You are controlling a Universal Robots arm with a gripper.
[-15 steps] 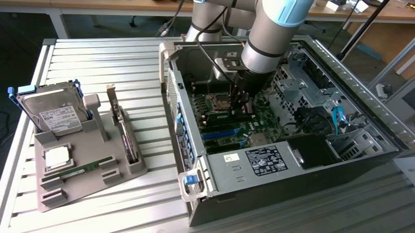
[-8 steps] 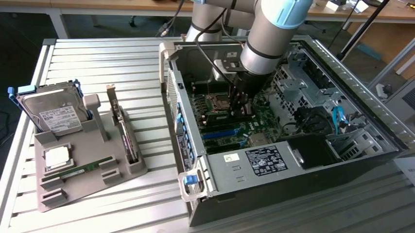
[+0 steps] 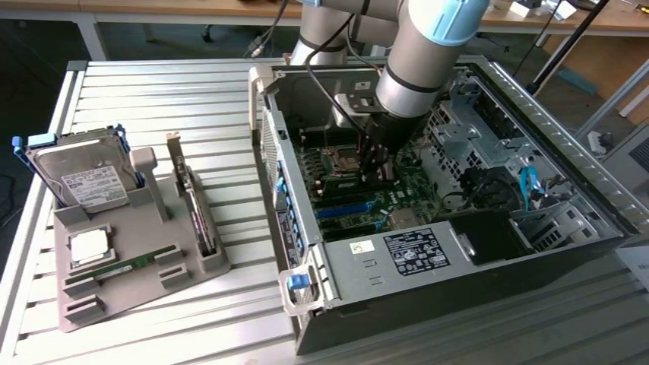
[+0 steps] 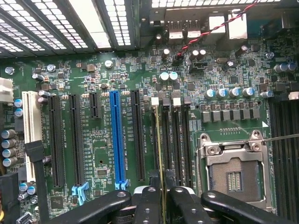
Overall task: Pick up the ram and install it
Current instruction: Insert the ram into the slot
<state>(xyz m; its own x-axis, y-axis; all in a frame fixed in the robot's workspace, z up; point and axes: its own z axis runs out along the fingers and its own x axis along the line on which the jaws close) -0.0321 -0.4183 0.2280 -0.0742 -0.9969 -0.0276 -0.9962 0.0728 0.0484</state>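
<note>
surface: pale ribbed metal table (image 3: 152, 99) carrying open grey steel computer case (image 3: 350, 277) | inside: flat green motherboard (image 4: 103, 154) with long black slots | jaws: clenched on thin green ram stick (image 4: 160, 154), edge-on over narrow black memory slots (image 4: 180, 140)

The arm (image 3: 416, 61) is a silver-grey tube with a pale blue joint cap and a black band. Its black gripper (image 4: 162, 187) has fingers (image 4: 148, 205) dotted with small, seemingly silver screws.

A pale slatted metal worktop (image 3: 152, 91) is lying under even light; wooden desks (image 3: 172, 7) are running along twelve o'clock, with what is probably dark floor (image 3: 41, 46) showing at ten o'clock.
</note>
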